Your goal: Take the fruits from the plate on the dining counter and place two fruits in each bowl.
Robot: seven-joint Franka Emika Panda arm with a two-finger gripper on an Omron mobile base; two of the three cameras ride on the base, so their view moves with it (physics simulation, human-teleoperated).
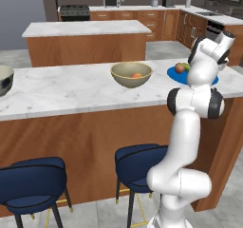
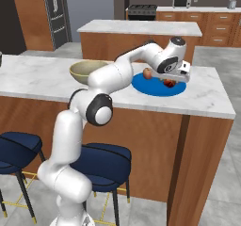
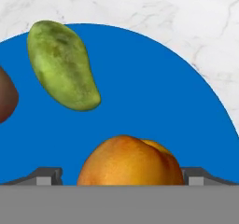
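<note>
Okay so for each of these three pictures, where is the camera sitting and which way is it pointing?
Left base view: behind the arm's left, facing the dining counter with the beige bowl; the white arm rises lower right.
Right base view: behind its right, same counter; the arm reaches from lower left, pincer over the blue plate.
Hand view: on the hand, looking down at a peach-coloured fruit between open finger tips, beside a green fruit.
All three share the plate.

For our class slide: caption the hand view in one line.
Open gripper straddling an orange fruit on the blue plate, green fruit beyond.
</note>
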